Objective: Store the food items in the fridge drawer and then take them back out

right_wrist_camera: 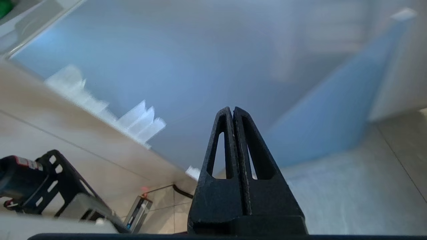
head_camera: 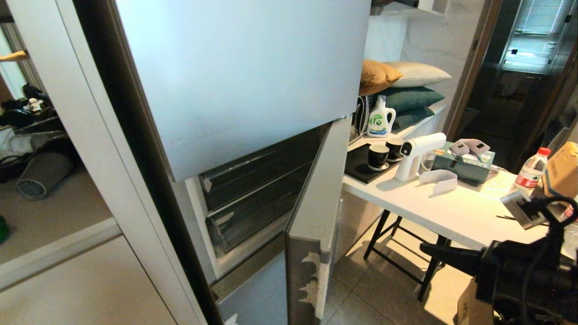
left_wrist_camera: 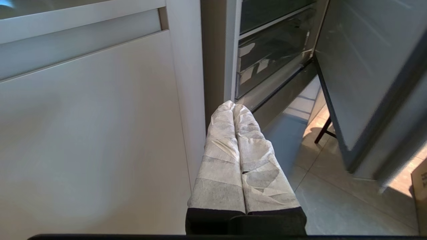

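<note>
- A tiled kitchen corner: a silver-blue fridge (head_camera: pixel 244 81) stands between beige cabinet panels (head_camera: pixel 90 289) and a white folding table (head_camera: pixel 451 207).
- The fridge's lower door (head_camera: pixel 316 216) hangs open, and the clear fridge drawer (head_camera: pixel 253 212) sits pushed in.
- No pepper or potato shows anywhere.
- The right gripper (right_wrist_camera: pixel 233 111) points at the blue door, fingers pressed together, empty.
- The left gripper (left_wrist_camera: pixel 233 105), wrapped in white, hangs beside the cabinet, closed on nothing.

Head view above open fridge (head_camera: pixel 253 90); wrist views low, near it.
</note>
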Controlling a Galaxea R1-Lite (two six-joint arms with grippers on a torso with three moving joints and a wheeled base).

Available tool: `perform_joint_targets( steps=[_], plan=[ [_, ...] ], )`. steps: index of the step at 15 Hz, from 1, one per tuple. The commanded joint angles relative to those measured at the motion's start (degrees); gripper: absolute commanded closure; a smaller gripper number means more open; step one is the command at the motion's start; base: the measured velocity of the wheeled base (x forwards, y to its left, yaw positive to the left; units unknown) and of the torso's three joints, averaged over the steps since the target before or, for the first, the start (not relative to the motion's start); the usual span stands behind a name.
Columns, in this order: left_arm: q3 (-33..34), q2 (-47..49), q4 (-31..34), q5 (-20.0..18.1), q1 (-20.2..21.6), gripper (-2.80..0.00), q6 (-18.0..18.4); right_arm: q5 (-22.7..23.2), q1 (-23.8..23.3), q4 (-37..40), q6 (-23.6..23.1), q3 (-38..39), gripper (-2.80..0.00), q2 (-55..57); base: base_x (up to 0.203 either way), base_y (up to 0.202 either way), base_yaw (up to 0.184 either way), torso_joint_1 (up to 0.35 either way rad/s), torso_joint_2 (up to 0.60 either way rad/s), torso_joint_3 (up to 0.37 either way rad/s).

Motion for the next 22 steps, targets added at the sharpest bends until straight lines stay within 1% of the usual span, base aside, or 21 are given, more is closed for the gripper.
perform_joint_targets(
  steps=[1, 4, 6, 7, 10, 12, 14, 15, 18, 20, 22],
  plan=[
    [0.62, -0.11, -0.02, 0.01, -0.02, 0.0, -0.01, 0.2, 2.47, -2.29, -0.01, -3.96, 0.0, 10.91, 0.0, 0.0, 0.0, 0.0, 0.0, 0.0],
    [0.62, -0.11, -0.02, 0.01, -0.02, 0.0, -0.01, -0.01, 7.46, -10.96, -0.24, -11.34, 0.0, 24.49, 0.0, 0.0, 0.0, 0.0, 0.0, 0.0],
    [0.62, -0.11, -0.02, 0.01, -0.02, 0.0, -0.01, -0.04, 10.92, -14.39, -0.36, -16.61, 0.0, 31.39, 0.0, 0.0, 0.0, 0.0, 0.0, 0.0],
    [0.62, -0.11, -0.02, 0.01, -0.02, 0.0, -0.01, 0.06, 12.28, -15.25, -0.39, -19.58, 0.0, 34.21, 0.0, 0.0, 0.0, 0.0, 0.0, 0.0],
    [0.62, -0.11, -0.02, 0.01, -0.02, 0.0, -0.01, 0.19, 14.37, -15.99, -0.24, -28.42, 0.0, 40.73, 0.0, 0.0, 0.0, 0.0, 0.0, 0.0],
    [0.62, -0.11, -0.02, 0.01, -0.02, 0.0, -0.01, 0.01, 15.63, -16.04, -0.02, -36.58, 0.0, 44.65, 0.0, 0.0, 0.0, 0.0, 0.0, 0.0],
    [0.62, -0.11, -0.02, 0.01, -0.02, 0.0, -0.01, -0.33, 17.96, -16.01, 0.17, -44.83, 0.0, 48.98, 0.0, 0.0, 0.0, 0.0, 0.0, 0.0],
    [0.62, -0.11, -0.02, 0.01, -0.02, 0.0, -0.01, -0.93, 19.75, -15.95, 0.18, -46.88, 0.0, 50.4, 0.0, 0.0, 0.0, 0.0, 0.0, 0.0],
    [0.62, -0.11, -0.02, 0.01, -0.02, 0.0, -0.01, -4.25, 20.33, -16.06, 0.09, -46.1, 0.0, 50.16, 0.0, 0.0, 0.0, 0.0, 0.0, 0.0],
    [0.62, -0.11, -0.02, 0.01, -0.02, 0.0, -0.01, -6.1, 20.55, -16.49, 0.03, -42.1, 0.0, 47.08, 0.0, 0.0, 0.0, 0.0, 0.0, 0.0],
    [0.62, -0.11, -0.02, 0.01, -0.02, 0.0, -0.01, -6.79, 21.02, -18.07, -0.01, -35.45, 0.0, 41.72, 0.0, 0.0, 0.0, 0.0, 0.0, 0.0]
  ],
)
